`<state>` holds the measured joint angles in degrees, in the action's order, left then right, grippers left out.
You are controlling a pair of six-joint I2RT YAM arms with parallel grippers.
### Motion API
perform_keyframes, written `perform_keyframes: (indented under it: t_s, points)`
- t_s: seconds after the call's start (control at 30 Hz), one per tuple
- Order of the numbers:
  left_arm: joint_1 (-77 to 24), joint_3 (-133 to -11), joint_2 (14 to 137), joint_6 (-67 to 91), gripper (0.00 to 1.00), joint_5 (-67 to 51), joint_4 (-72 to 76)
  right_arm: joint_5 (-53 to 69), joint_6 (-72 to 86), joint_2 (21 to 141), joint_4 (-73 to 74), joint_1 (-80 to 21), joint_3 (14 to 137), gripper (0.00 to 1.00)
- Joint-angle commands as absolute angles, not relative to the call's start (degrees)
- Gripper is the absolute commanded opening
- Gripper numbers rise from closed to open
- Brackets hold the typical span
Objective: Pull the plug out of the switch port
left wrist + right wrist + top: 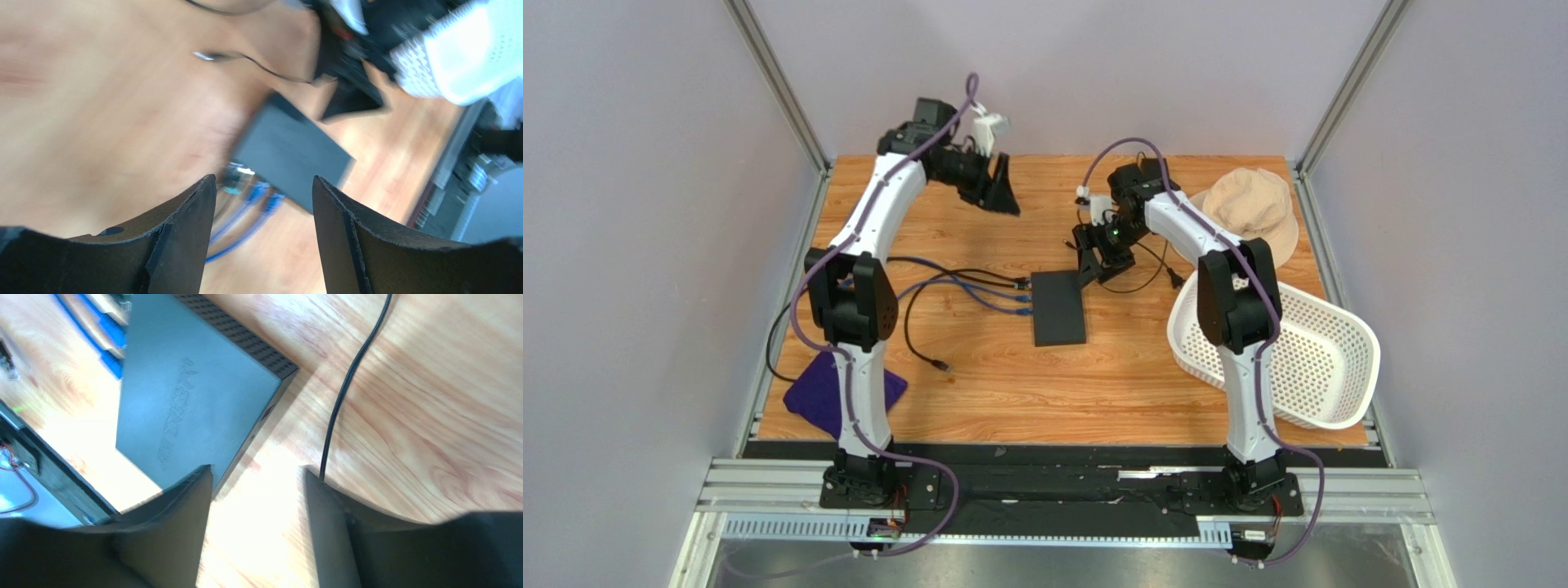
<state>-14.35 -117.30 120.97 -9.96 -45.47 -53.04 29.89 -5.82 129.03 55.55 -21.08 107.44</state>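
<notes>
The switch (1058, 306) is a flat black box lying mid-table. Blue cables (977, 289) and a black one run in from the left, and their plugs (1021, 294) sit in its left side. My left gripper (1001, 192) hangs high over the back left of the table, far from the switch, open and empty. In the blurred left wrist view the switch (288, 156) and the blue cables (248, 205) show between its spread fingers. My right gripper (1090, 260) is at the switch's far right corner, open, holding nothing. Its wrist view shows the switch (190, 398) just left of its jaws.
A thin black cable (350, 386) runs over the wood by the right finger. A loose black cable ends in a free plug (944, 365) at front left. A white basket (1290, 349) and a beige hat (1255, 206) lie at right, a purple cloth (824, 392) at front left.
</notes>
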Motion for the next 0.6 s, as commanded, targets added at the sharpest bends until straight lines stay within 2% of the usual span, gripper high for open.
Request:
perform_keyframes:
  t_s: [0.0, 0.1, 0.23, 0.37, 0.47, 0.57]
  points:
    - [-12.3, -132.9, 132.7, -9.9, 0.68, -42.4, -61.2, 31.6, -8.9, 122.3, 54.1, -21.6, 111.2, 0.68]
    - [-12.2, -136.5, 138.4, -8.4, 0.7, -43.4, -62.4, 31.6, -10.6, 123.4, 54.6, -23.8, 112.9, 0.68]
    - [-11.8, -131.2, 139.4, -8.1, 0.71, -43.9, -58.1, 29.8, -12.7, 125.5, 54.8, -25.9, 115.7, 0.66]
    - [-11.7, -128.9, 140.0, -8.5, 0.66, -46.3, -56.9, 31.2, -13.2, 128.2, 55.2, -26.5, 116.9, 0.61]
    - [-11.7, -126.6, 140.4, -8.2, 0.64, -48.4, -56.1, 32.9, -13.2, 129.6, 55.7, -27.5, 116.6, 0.51]
    - [-11.7, -125.2, 140.9, -7.7, 0.61, -50.0, -56.1, 33.2, -12.8, 131.0, 55.7, -27.9, 116.7, 0.36]
